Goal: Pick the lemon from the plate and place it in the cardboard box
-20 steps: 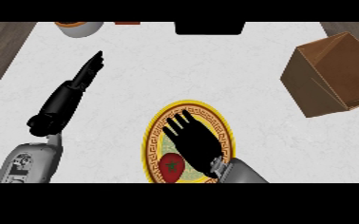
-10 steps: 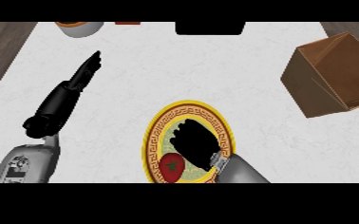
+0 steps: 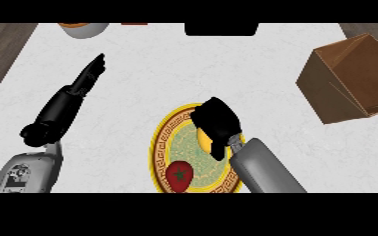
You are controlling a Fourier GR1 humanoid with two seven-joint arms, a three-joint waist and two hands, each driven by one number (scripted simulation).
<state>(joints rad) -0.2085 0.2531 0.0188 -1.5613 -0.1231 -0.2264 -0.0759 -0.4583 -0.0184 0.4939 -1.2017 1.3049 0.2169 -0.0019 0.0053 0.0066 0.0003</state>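
Black right hand (image 3: 215, 122) curls round lemon (image 3: 202, 138).

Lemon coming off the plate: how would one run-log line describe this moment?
right robot hand: curled round lemon, lifting it off plate | left robot hand: open, idle | cardboard box: far right | strawberry: on plate

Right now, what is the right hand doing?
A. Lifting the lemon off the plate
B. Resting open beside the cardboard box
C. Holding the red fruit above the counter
A: the right hand lifts the yellow lemon off the plate.
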